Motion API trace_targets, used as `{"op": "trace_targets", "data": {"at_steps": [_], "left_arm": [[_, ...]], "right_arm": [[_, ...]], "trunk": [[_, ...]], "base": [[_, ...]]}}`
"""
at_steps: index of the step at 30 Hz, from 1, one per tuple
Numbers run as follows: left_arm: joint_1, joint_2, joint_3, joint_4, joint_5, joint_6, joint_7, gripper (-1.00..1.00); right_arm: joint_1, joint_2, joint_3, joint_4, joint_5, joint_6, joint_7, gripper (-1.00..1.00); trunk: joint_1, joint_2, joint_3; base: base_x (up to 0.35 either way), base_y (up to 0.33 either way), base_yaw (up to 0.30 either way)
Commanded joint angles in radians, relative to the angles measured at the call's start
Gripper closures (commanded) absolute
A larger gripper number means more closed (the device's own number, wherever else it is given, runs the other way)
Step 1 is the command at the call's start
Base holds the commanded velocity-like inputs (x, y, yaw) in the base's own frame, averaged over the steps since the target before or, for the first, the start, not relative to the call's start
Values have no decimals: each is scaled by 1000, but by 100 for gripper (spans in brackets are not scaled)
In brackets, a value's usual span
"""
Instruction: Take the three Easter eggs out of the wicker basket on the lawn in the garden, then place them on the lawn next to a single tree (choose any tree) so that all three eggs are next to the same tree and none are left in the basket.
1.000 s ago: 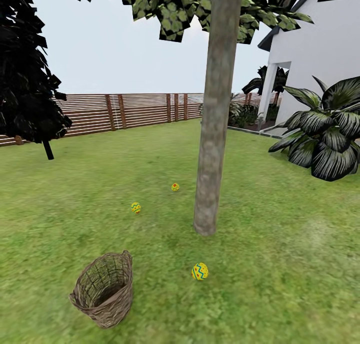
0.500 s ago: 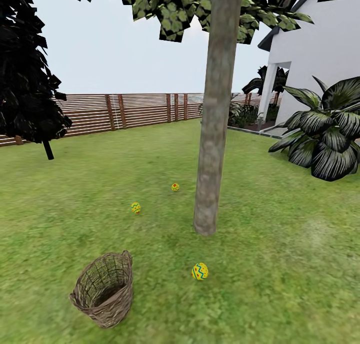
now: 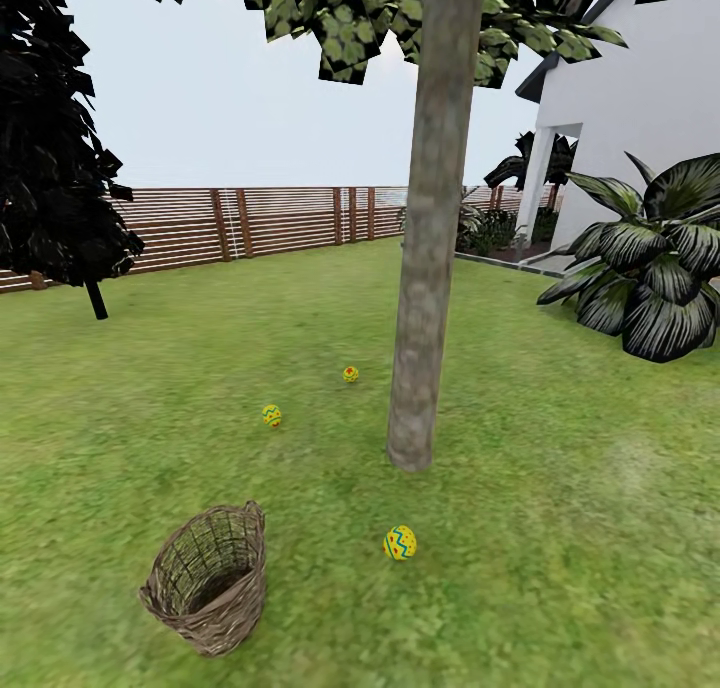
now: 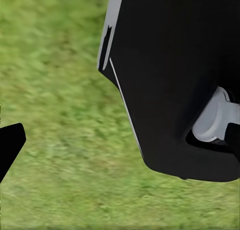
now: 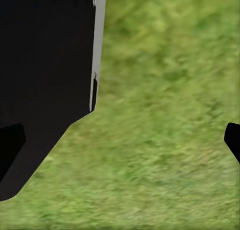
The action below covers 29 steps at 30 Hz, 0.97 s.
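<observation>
The wide green lawn (image 3: 560, 528) w/ patchy yellowish tones takes the whole lower two-thirds of the head view. At right edge, a white house (image 3: 640, 108) w/ dark roof line; upper left, a dark near-black cypress-like tree (image 3: 50, 138) on a thin stem. A brown slatted wooden fence (image 3: 250, 223) runs across mid-frame behind the grass. Tall tree w/ straight grey-brown trunk (image 3: 430, 218) stands centre, base meeting the grass just right of centre, flat green leaves across the top edge. Right of it, mid-right of frame, a big shrub w/ broad dark striped leaves (image 3: 650, 258).

Lower left: small brown open-weave wicker basket (image 3: 208, 578), tilted so its mouth faces the camera, inside looks bare, loop handle at the rim top.

Three small yellow Easter eggs w/ blue-green zigzags and red marks, all on the grass, none in the basket: nearest egg (image 3: 400, 542) lower centre, just right of the basket and below the trunk base; second egg (image 3: 271, 415) left of the trunk, mid-frame; third egg (image 3: 350, 374) smallest-looking, farther back, near the trunk's left side. All apart from each other.

Left wrist view: blurred grass, large black body, one dark left gripper fingertip (image 4: 9, 145) at the edge. Right wrist view: same, a dark right gripper fingertip (image 5: 233, 140) at the far edge. Fingertips sit at opposite frame edges w/ grass between; grippers spread wide, holding nothing.
</observation>
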Motion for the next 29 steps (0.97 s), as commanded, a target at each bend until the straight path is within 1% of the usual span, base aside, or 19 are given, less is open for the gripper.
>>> {"op": "trace_targets", "data": {"at_steps": [1, 7, 29], "left_arm": [[-1, 1, 7, 0, 5, 4, -3, -100], [-1, 1, 7, -1, 4, 5, -4, -100], [-1, -1, 8, -3, 6, 5, -5, -100]], "right_arm": [[-2, 0, 8, 2, -7, -1, -1, -100], [-3, -4, 7, 1, -9, -2, -1, -100], [-3, -3, 7, 1, -9, -3, -1, -100]], "trunk": [[1, -2, -2], [1, -2, -2], [1, -2, -2]], "base": [[0, 0, 0], [0, 0, 0], [0, 0, 0]]}}
